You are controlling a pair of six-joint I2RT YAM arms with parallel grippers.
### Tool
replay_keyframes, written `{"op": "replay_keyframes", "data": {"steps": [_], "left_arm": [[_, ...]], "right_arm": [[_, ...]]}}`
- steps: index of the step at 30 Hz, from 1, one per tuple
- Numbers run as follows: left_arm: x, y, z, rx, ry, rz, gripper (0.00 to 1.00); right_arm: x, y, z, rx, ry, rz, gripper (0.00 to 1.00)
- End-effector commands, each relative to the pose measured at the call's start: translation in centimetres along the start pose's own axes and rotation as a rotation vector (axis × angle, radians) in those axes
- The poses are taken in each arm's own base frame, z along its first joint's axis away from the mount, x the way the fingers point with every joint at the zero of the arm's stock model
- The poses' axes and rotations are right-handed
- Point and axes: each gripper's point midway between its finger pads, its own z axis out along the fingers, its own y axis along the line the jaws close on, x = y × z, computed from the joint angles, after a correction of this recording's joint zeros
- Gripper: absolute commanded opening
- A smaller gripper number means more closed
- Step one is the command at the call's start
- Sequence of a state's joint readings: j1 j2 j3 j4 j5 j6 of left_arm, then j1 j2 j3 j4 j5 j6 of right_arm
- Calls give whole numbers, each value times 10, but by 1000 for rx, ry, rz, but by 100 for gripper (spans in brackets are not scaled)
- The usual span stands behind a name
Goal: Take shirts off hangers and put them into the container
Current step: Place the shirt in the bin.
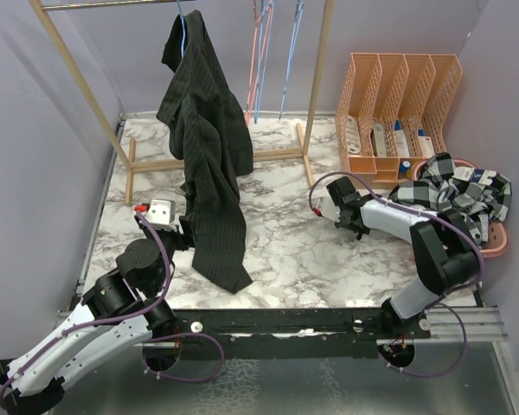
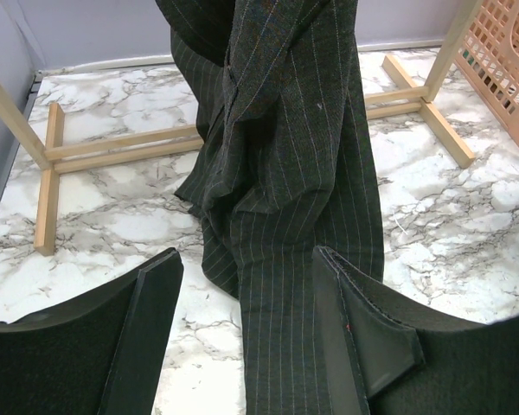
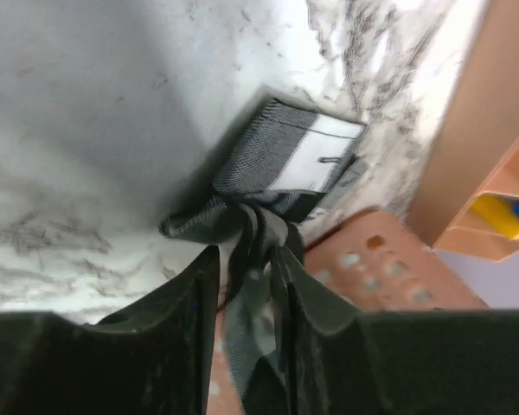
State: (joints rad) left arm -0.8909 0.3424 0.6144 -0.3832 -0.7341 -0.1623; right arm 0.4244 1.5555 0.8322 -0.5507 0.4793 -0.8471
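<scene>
While in right end effector, shirt

Pinstriped shirt is dark woven cloth, totally matt, hanging in soft folds with thin pale stripes in the weave. Checked shirt on the right is cloth too, crumpled, and its cuff looks finely ribbed up close. Table is marble-look, smooth with a slight sheen. Rack is pale bare-looking wood, pretty matt. Hangers at the far side are thin smooth wire. Basket and the organizer behind it are both peachy plastic, smooth, with lattice walls. Walls look flat matt.
</scene>
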Motion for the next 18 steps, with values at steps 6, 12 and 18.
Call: {"op": "replay_keyframes", "data": {"steps": [6,12,18], "left_arm": [[-3,7,-1,-31,-12,-15,65],[-3,7,-1,-36,-12,-15,65],[-2,8,0,-40,-10,-12,65]], "right_arm": [[-19,-69,-14,-47,-155,398,1],[3,-179,-87,-23,-490,750,1],[111,-239,-130,161,-546,1001,1]]}}
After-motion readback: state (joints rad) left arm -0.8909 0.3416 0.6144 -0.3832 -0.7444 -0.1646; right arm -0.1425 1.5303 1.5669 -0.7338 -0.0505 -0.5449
